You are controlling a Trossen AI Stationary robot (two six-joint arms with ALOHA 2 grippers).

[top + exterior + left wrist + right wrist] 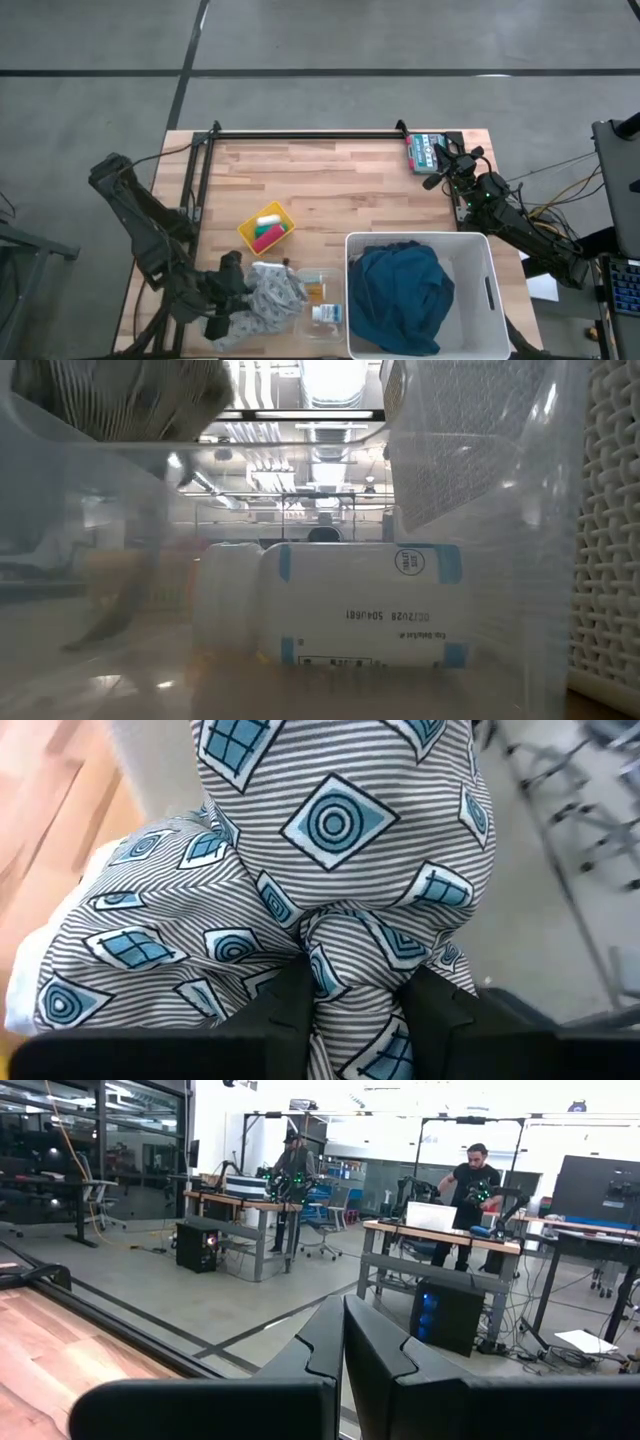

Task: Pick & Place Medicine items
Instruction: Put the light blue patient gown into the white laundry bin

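- The left gripper (232, 292) is raised over the near left part of the table (330, 180). Its fingers (290, 1010) are pinching a bunch of the striped cloth (330, 870) with blue diamonds on it. I think it holds the cloth to pull it off the things beside it.
- The striped cloth (270, 298) hangs at the near edge, just left of a clear box (322, 300).
- A yellow tray (266, 228) sits a bit farther back, with pink and green things in it.
- The orange bottle (316, 292) and the white bottle (325, 314) with blue print are in the clear box, close together. From table height, the white bottle (365, 605) lies on its side, so it may be easy to grab across its round body.
- The white bin (490, 290) stands just right of the clear box, with a blue cloth (400, 295) in its left part. It could be where the medicine goes.
- The right gripper (438, 165) waits at the far right corner, near a green box (425, 152). Its fingers (320, 1345) are pressed together and hold nothing.
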